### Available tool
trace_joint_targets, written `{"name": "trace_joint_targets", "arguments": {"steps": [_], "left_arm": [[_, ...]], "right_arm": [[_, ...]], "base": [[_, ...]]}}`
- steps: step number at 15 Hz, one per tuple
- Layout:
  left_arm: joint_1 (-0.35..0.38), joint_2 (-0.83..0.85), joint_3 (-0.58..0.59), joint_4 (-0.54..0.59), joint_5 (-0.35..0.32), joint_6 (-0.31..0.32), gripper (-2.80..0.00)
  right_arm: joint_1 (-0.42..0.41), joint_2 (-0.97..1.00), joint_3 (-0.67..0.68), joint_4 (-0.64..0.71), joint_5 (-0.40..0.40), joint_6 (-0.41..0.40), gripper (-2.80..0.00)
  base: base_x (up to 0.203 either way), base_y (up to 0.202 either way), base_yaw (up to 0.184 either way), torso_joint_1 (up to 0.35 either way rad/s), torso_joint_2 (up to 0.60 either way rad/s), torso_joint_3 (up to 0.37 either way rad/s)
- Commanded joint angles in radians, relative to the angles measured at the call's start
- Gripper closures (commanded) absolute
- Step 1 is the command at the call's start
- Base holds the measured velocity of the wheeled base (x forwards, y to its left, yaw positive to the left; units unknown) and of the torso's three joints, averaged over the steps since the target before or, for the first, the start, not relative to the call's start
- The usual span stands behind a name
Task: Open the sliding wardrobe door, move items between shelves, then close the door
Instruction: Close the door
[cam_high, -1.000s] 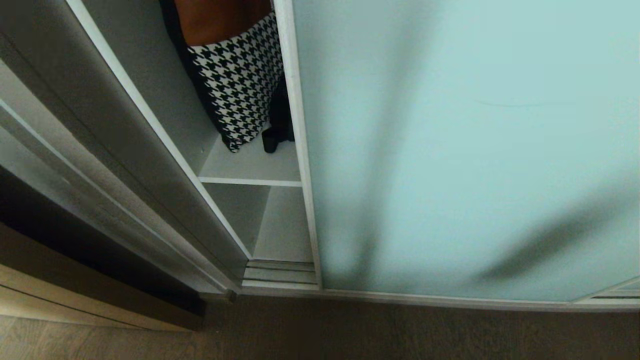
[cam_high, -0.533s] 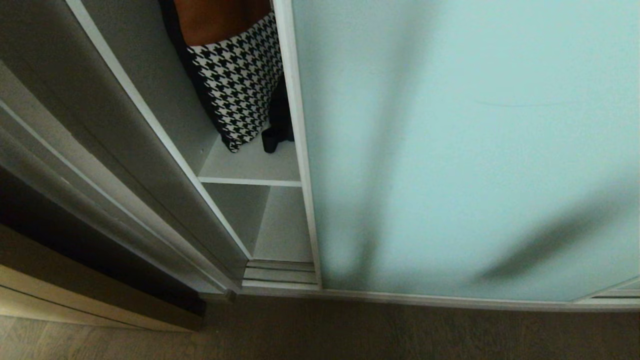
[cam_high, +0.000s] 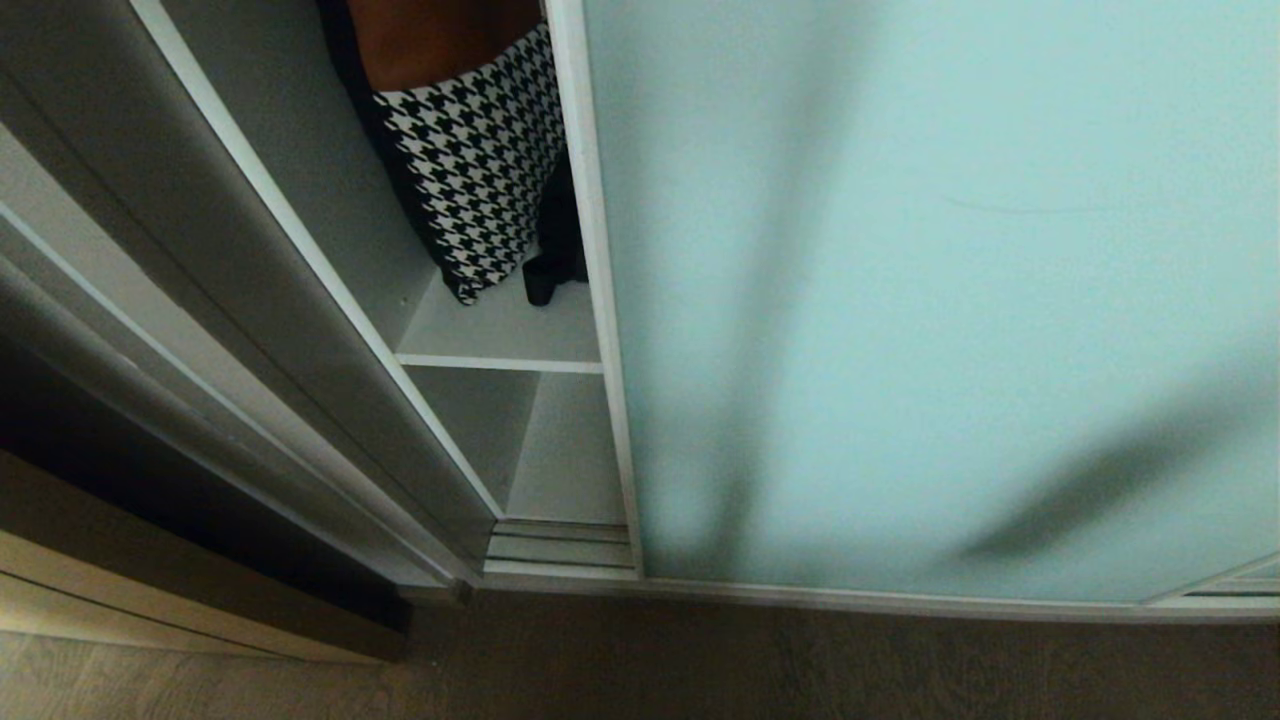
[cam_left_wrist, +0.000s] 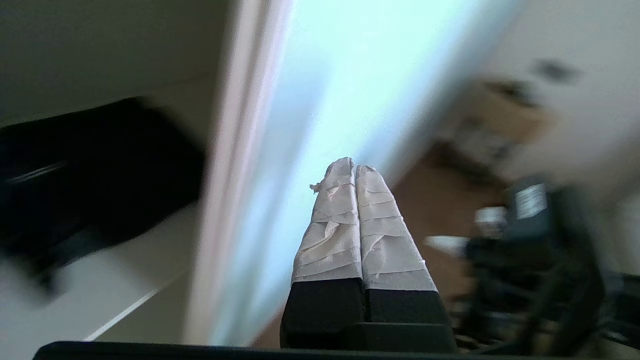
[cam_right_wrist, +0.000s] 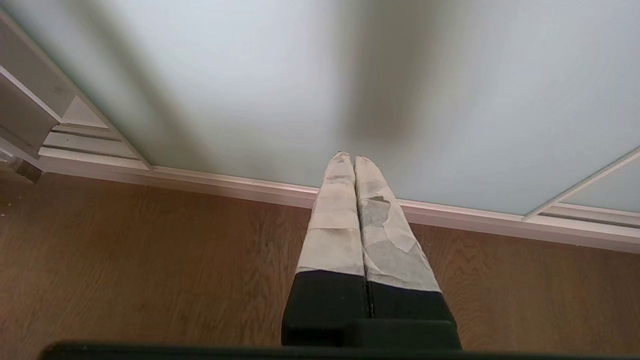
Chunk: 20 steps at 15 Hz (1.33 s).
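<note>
The sliding wardrobe door (cam_high: 900, 300), frosted pale blue-green glass in a thin silver frame, covers most of the wardrobe and leaves a narrow gap at its left edge. Through the gap show two white-grey shelves (cam_high: 500, 335), one above the other. In the left wrist view a floppy black bag (cam_left_wrist: 100, 165) lies blurred on a shelf (cam_left_wrist: 90, 290) beside the door (cam_left_wrist: 310, 100). My left gripper (cam_left_wrist: 355, 167) is shut and empty, its tips in front of the glass near the frame edge. My right gripper (cam_right_wrist: 348, 157) is shut and empty, low over the floor, pointing at the door (cam_right_wrist: 250, 75). Neither arm shows in the head view.
A houndstooth bag stands on the upper shelf, with a dark piece of fabric (cam_high: 552, 270) beside it. The floor track (cam_high: 560, 550) runs under the gap. A light wood panel (cam_high: 150, 610) stands at the left. Brown wood floor (cam_high: 800, 665) lies in front.
</note>
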<state>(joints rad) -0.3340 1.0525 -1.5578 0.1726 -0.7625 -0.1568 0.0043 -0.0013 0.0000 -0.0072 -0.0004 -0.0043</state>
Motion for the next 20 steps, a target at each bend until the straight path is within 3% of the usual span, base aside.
{"name": "trace_joint_targets", "arguments": {"steps": [1, 6, 8, 11, 17, 20], "left_arm": [[-0.138, 0.147, -0.127, 0.034, -0.003, -0.004, 0.00], [-0.230, 0.288, -0.303, 0.120, 0.020, -0.006, 0.00], [-0.272, 0.340, -0.367, 0.170, 0.115, -0.004, 0.00], [-0.352, 0.380, -0.384, 0.155, 0.238, 0.006, 0.00], [-0.405, 0.436, -0.383, 0.130, 0.488, 0.000, 0.00], [-0.421, 0.444, -0.381, 0.114, 0.540, -0.022, 0.00]], "right_arm": [[0.000, -0.002, 0.001, 0.000, 0.000, 0.000, 0.00], [0.000, -0.002, 0.000, 0.000, 0.000, 0.000, 0.00], [0.000, -0.002, 0.001, 0.000, 0.000, 0.000, 0.00], [0.000, -0.002, 0.001, 0.000, 0.000, 0.000, 0.00], [0.000, -0.002, 0.000, 0.000, 0.000, 0.000, 0.00], [0.000, -0.002, 0.001, 0.000, 0.000, 0.000, 0.00]], "base": [[0.000, 0.000, 0.000, 0.000, 0.00, 0.000], [0.000, 0.000, 0.000, 0.000, 0.00, 0.000], [0.000, 0.000, 0.000, 0.000, 0.00, 0.000], [0.000, 0.000, 0.000, 0.000, 0.00, 0.000], [0.000, 0.000, 0.000, 0.000, 0.00, 0.000], [0.000, 0.000, 0.000, 0.000, 0.00, 0.000]]}}
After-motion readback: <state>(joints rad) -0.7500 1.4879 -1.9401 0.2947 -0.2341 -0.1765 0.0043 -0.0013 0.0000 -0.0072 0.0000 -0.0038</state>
